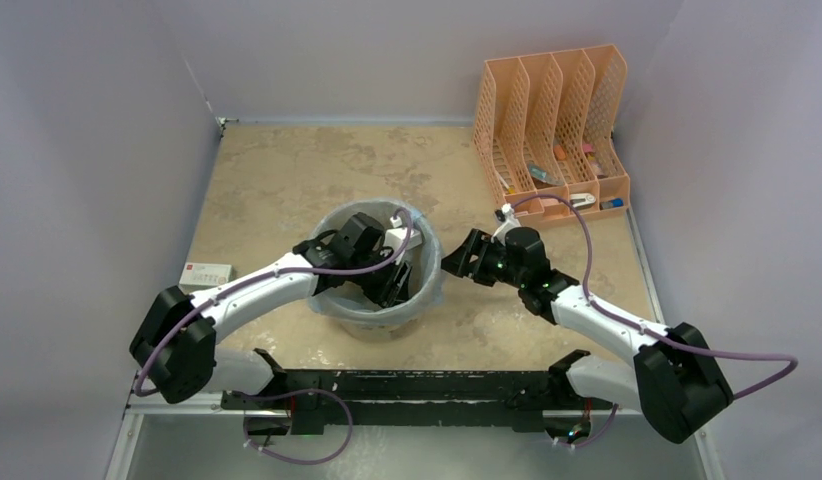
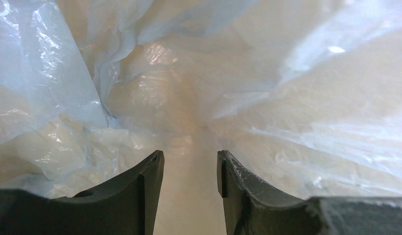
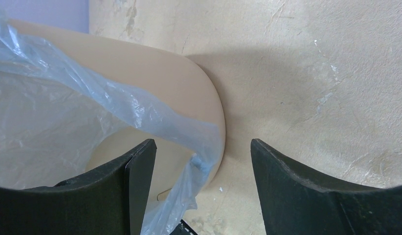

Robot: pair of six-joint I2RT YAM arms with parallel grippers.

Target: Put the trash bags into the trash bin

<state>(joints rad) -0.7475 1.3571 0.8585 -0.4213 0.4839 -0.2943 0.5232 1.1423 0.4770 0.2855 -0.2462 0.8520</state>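
The cream trash bin (image 1: 427,285) stands mid-table, its smooth rim (image 3: 189,83) close in the right wrist view. The pale-blue trash bag (image 1: 337,312) lines it and drapes over the rim; its crinkled film (image 2: 67,83) fills the left wrist view. My left gripper (image 1: 387,275) is down inside the bin, its jaws (image 2: 190,159) partly apart with a bare gap between them, film all around. My right gripper (image 1: 452,262) sits at the bin's right rim, open (image 3: 201,147). The rim and the bag's loose edge (image 3: 140,110) lie between its fingers, untouched.
An orange mesh file organizer (image 1: 552,130) with small items stands at the back right. A small white and red box (image 1: 207,272) lies at the left table edge. Walls close in on three sides. A black frame (image 1: 407,385) runs along the near edge.
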